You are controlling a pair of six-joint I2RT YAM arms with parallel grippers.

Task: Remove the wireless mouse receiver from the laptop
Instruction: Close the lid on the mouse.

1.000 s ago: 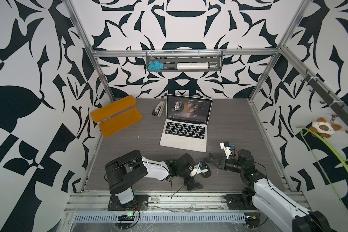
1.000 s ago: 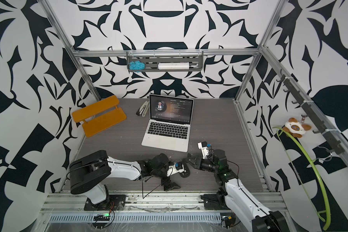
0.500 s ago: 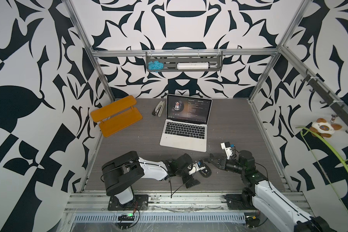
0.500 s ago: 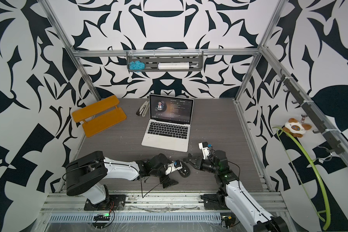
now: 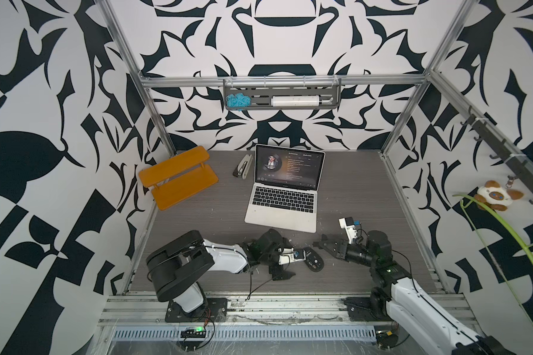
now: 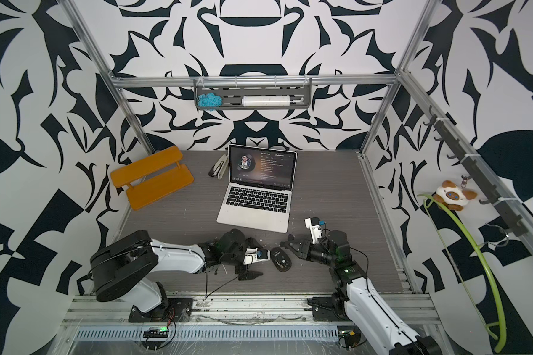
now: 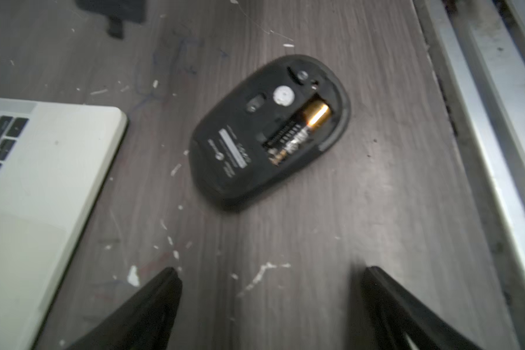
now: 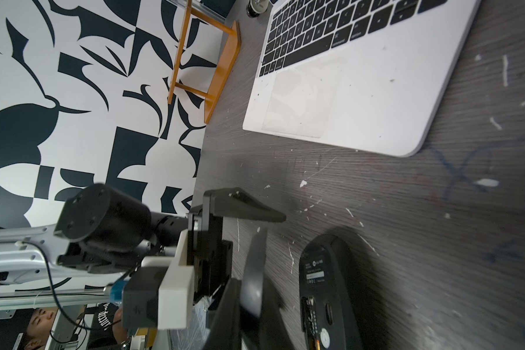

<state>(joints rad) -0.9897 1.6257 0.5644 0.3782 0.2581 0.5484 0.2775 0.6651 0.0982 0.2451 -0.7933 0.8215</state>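
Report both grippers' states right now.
Left gripper: open, holding nothing.
Right gripper: closed, seemingly pinching a thin grey piece; what that piece is cannot be told.

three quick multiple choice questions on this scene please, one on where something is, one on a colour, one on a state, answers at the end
1. Where does the computer mouse lie relative to the laptop?
A) on its keyboard
B) on the table in front of it
C) behind its screen

2. What colour is the two-tier rack?
A) blue
B) orange
C) green

3. How does the left gripper stand?
A) shut on the mouse
B) shut on nothing
C) open, holding nothing

Answers:
1 B: both top views show it on bare tabletop, just off the laptop's front edge.
2 B: both of its shelves are plainly orange in both top views.
3 C: the left wrist view shows its fingers far apart, with the mouse lying ahead of them, untouched.
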